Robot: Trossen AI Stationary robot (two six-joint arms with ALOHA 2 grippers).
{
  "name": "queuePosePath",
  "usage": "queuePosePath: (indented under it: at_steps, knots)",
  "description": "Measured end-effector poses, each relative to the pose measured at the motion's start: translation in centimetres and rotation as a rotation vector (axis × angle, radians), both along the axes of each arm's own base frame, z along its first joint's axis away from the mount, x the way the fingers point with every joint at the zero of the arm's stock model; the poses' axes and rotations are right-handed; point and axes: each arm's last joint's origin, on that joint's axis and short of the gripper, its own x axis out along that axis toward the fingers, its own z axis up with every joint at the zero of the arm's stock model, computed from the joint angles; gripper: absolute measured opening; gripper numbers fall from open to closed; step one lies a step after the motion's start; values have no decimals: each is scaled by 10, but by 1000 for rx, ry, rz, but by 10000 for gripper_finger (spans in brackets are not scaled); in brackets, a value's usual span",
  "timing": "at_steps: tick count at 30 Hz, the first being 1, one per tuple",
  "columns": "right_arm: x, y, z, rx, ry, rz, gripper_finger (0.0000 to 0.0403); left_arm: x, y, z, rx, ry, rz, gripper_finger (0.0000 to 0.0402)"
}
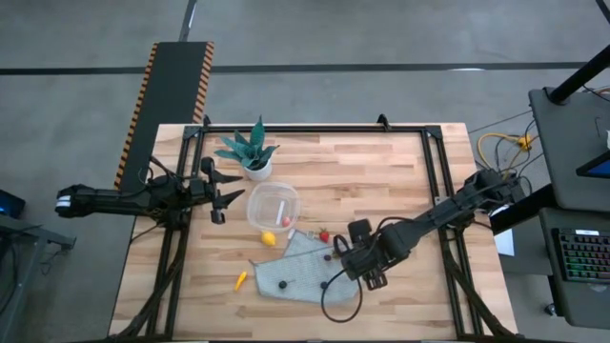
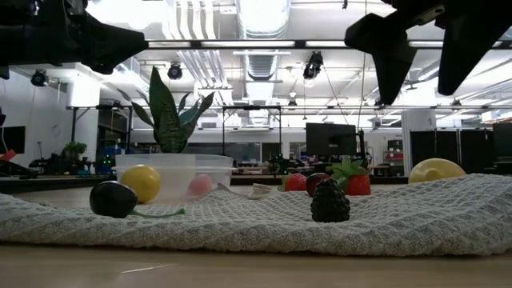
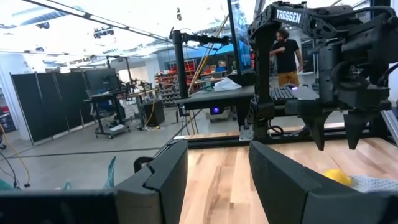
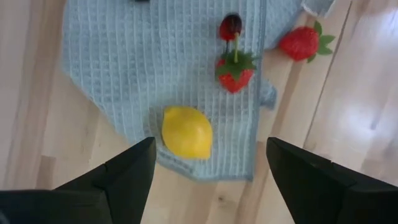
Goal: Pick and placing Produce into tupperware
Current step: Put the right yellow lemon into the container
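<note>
High view: overhead, straight down on the light wooden slatted table [image 1: 381, 191]. Low view: table-top level, close in front of the pale blue-grey waffle cloth [image 2: 256, 220]. Right wrist view: close above that cloth [image 4: 155, 62], shared with both.

The tub [image 1: 274, 205] sits mid-table [image 1: 381, 171], the potted plant [image 1: 251, 152] just behind it, the cloth [image 1: 295, 267] in front, a lemon [image 1: 269, 238] between tub and cloth.

Dark jointed arms, black cables, white TROSSEN lettering
</note>
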Motion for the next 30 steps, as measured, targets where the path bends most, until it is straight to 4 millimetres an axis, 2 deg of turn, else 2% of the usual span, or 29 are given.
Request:
queuePosePath:
  at_steps: [8,22,30]
  knots:
    - [-1,2,-25,81,-16,16,297,0,0,0,0,-1,0,157]
    - [-13,-4,-63,86,-9,-11,297,0,0,0,0,0,0,157]
    - [-16,-6,-76,99,-25,-30,297,0,0,0,0,-1,0,157]
